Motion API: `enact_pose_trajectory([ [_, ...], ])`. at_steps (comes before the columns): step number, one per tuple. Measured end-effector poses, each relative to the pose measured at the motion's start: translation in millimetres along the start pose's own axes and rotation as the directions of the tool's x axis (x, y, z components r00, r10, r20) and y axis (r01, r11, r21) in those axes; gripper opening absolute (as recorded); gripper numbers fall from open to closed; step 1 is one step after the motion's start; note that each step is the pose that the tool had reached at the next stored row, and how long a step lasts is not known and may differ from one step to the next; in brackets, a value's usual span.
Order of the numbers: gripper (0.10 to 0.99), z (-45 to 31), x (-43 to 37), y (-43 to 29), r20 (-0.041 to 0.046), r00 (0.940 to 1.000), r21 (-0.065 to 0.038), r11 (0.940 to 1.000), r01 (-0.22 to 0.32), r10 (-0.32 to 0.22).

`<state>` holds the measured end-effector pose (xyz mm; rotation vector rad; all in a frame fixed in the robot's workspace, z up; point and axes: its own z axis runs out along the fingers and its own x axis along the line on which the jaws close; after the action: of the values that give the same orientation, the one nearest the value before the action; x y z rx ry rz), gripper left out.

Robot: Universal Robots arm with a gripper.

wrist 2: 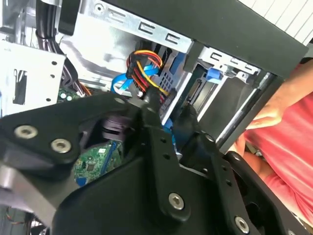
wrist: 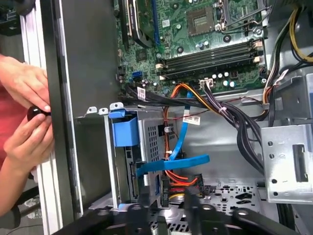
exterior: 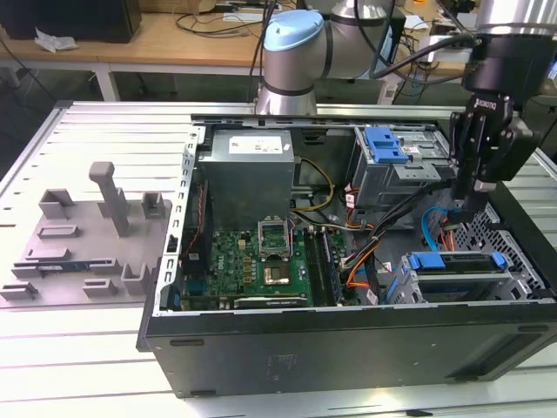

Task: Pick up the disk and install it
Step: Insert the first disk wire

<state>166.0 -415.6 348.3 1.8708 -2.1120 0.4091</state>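
The disk [exterior: 457,264], silver with a blue frame, lies inside the drive cage at the front corner of the open computer case [exterior: 348,340], on the exterior view's right. In the first wrist view its blue frame end [wrist: 124,131] shows in the cage slot. My gripper [exterior: 467,207] hangs just above and behind the cage, pointing down among the cables. Its black fingers [wrist: 192,209] stand apart with nothing between them; red and yellow cable plugs show through the gap. In the second wrist view the gripper [wrist 2: 169,111] is equally bare.
A person's hands [wrist: 24,98] hold a small black object just outside the case wall; an arm in a pink sleeve [wrist 2: 288,142] is close by. Blue and orange cables [wrist: 181,161] cross near the cage. A blue latch [exterior: 385,144], power supply [exterior: 252,170] and grey fixture [exterior: 87,244] stand further off.
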Motion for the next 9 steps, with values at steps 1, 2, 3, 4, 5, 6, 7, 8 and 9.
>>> enact_pose_trajectory([
  [1,0.353,1.7,-0.9,0.0,-0.0022,1.0000,0.000,1.0000,0.000,0.000],
  [2,0.290,2.7,-1.5,0.1,-0.0053,1.0000,0.001,1.0000,0.000,0.000],
  [3,0.290,4.3,-2.3,0.1,-0.0109,0.9999,0.001,1.0000,0.000,0.000],
  [4,0.290,5.2,-2.7,0.1,-0.0147,0.9999,0.002,1.0000,0.000,0.000],
  [5,0.290,6.0,-3.1,0.1,-0.0203,0.9998,0.002,1.0000,-0.001,0.001],
  [6,0.290,6.5,-3.3,0.1,-0.0276,0.9996,0.003,1.0000,-0.001,0.001],
  [7,0.290,6.7,-3.4,0.2,-0.0418,0.9991,0.005,1.0000,-0.001,0.001],
  [8,0.290,6.7,-3.6,0.3,-0.0529,0.9986,0.006,1.0000,-0.001,0.002],
  [9,0.290,6.4,-4.5,0.6,-0.0663,0.9978,0.008,1.0000,-0.002,0.002],
])
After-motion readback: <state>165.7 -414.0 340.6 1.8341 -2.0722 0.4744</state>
